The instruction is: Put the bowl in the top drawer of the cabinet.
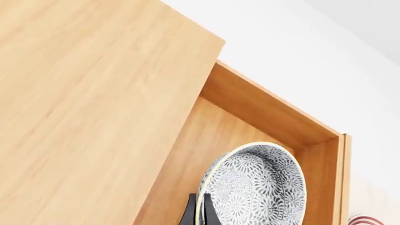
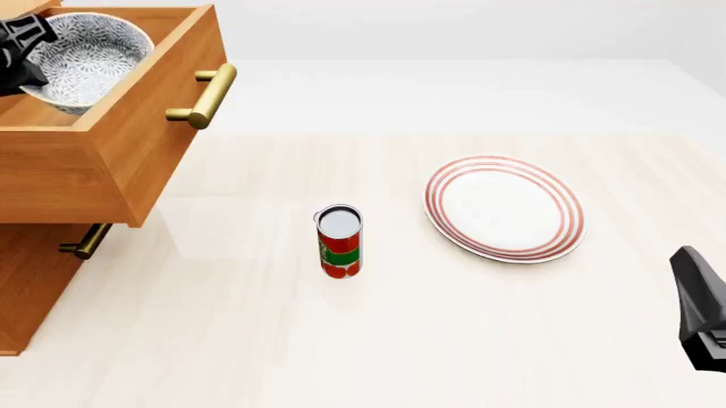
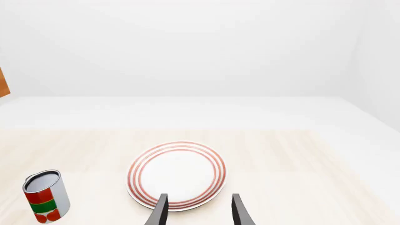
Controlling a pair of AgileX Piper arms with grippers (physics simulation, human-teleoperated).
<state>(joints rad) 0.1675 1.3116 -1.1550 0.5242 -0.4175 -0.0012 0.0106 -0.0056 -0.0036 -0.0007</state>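
Observation:
The bowl, white with a dense blue-grey leafy pattern, sits tilted inside the pulled-out top drawer of the cabinet at the far left. My left gripper grips the bowl's left rim. In the left wrist view its two dark fingers straddle the bowl's rim, above the drawer's wooden floor. I cannot tell whether the bowl touches that floor. My right gripper hangs open at the right edge, near the table's front, with nothing between its fingers.
A red and green can stands upright mid-table. A flat white plate with red rings lies right of it, just ahead of the right gripper. The drawer's brass handle juts out over the table; the lower drawer's handle is below.

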